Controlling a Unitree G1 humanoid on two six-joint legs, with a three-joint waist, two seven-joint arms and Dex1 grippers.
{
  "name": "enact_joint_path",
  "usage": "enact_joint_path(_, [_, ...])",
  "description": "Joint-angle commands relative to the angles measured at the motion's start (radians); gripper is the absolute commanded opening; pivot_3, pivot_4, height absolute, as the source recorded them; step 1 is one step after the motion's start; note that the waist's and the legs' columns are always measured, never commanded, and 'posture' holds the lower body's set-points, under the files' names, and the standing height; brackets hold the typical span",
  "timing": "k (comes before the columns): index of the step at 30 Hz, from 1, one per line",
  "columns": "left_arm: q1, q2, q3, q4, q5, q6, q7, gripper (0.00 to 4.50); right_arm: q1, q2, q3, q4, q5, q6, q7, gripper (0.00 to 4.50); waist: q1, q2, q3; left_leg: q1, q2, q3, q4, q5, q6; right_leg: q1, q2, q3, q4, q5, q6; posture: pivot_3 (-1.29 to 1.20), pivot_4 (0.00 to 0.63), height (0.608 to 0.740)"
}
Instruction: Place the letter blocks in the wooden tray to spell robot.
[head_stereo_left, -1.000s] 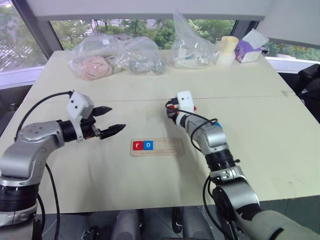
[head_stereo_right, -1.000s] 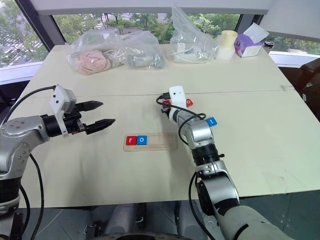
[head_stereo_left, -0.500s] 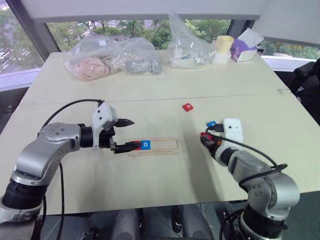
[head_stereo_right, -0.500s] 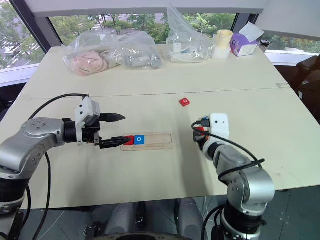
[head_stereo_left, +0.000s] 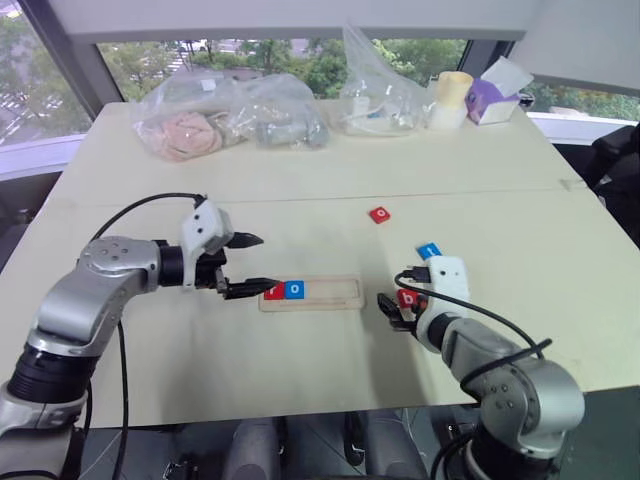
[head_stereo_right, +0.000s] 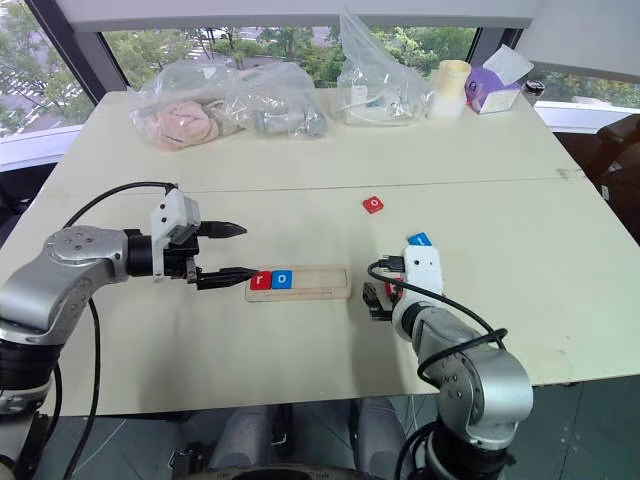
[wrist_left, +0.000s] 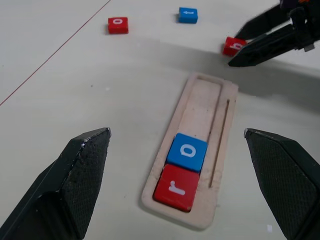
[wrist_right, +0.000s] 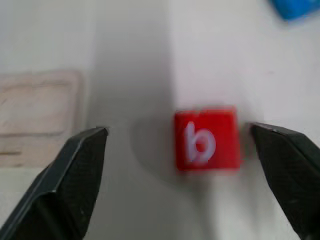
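I see the wooden tray (head_stereo_left: 311, 294) lying mid-table with two letter blocks seated at its left end: the red r (wrist_left: 176, 187) and, touching it, the blue o (wrist_left: 187, 152). My left gripper (head_stereo_left: 250, 265) hangs just beside that end, fingers spread wide and holding nothing. My right gripper (wrist_right: 180, 165) is released too, its fingers parted with the red b (wrist_right: 205, 139) lying flat on the table between them (near the tray's right end, not in it). The blue t (head_stereo_left: 428, 250) sits just beyond that gripper, and the other red o (head_stereo_left: 379, 214) lies farther back, well apart from the tray.
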Motion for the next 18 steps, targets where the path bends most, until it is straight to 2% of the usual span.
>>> enact_joint_path(1, [0.002, 0.044, 0.039, -0.028, -0.031, 0.005, -0.047, 4.50, -0.046, -0.177, -0.057, -0.013, 0.161, -0.193, 0.300, 4.37, 0.000, 0.001, 0.001, 0.000, 0.000, 0.000, 0.000, 0.000, 0.000, 0.000, 0.000, 0.000, 0.000, 0.000, 0.000, 0.00, 0.150, 0.739])
enact_joint_path(3, [0.002, 0.067, 0.047, -0.027, -0.047, 0.013, -0.077, 4.50, -0.028, -0.321, -0.079, 0.009, 0.233, -0.333, 0.500, 4.37, 0.002, 0.000, 0.001, 0.000, -0.001, 0.000, -0.002, 0.001, 0.001, 0.000, 0.001, 0.000, -0.001, -0.001, 0.001, 0.00, 0.150, 0.739])
enact_joint_path(5, [0.009, 0.091, 0.047, -0.036, -0.064, 0.020, -0.109, 4.50, 0.000, -0.381, -0.139, 0.059, 0.329, -0.416, 0.650, 4.37, 0.004, -0.001, 0.001, 0.001, -0.002, 0.000, -0.005, 0.001, 0.002, -0.001, 0.002, 0.000, -0.002, -0.001, 0.001, 0.00, 0.150, 0.739])
enact_joint_path(6, [0.014, 0.103, 0.043, -0.041, -0.067, 0.017, -0.127, 4.50, 0.032, -0.435, -0.123, 0.095, 0.311, -0.504, 0.717, 4.37, 0.004, -0.001, 0.001, 0.001, -0.003, 0.000, -0.008, 0.001, 0.002, -0.001, 0.002, 0.000, -0.002, -0.002, 0.002, 0.00, 0.150, 0.739])
enact_joint_path(8, [0.023, 0.130, 0.033, -0.050, -0.067, 0.010, -0.163, 4.50, 0.137, -0.608, -0.016, 0.215, 0.169, -0.785, 0.890, 4.37, 0.005, -0.001, 0.001, 0.002, -0.004, 0.000, -0.011, 0.001, 0.003, -0.001, 0.002, 0.000, -0.002, -0.004, 0.002, 0.00, 0.150, 0.739])
enact_joint_path(10, [0.025, 0.142, 0.032, -0.050, -0.064, 0.003, -0.179, 4.50, 0.200, -0.712, 0.055, 0.362, 0.066, -1.046, 1.010, 4.37, 0.005, -0.001, 0.001, 0.003, -0.007, 0.000, -0.013, 0.002, 0.003, 0.000, 0.001, 0.000, -0.001, -0.006, 0.004, 0.00, 0.150, 0.739])
enact_joint_path(14, [0.030, 0.143, 0.040, -0.048, -0.061, 0.000, -0.175, 4.50, 0.188, -0.759, 0.121, 0.599, -0.008, -1.321, 1.095, 4.37, 0.000, -0.002, 0.001, 0.003, -0.009, 0.001, -0.009, 0.002, 0.003, 0.001, 0.000, 0.001, -0.001, -0.008, 0.008, 0.00, 0.150, 0.739])
enact_joint_path(18, [0.099, 0.151, 0.064, -0.106, -0.057, 0.020, -0.132, 4.50, 0.076, -0.733, 0.196, 0.831, -0.079, -1.518, 1.125, 4.37, -0.004, -0.002, 0.001, 0.004, -0.009, 0.000, -0.004, 0.002, 0.003, 0.002, 0.000, 0.002, 0.002, -0.007, 0.007, 0.00, 0.150, 0.739])
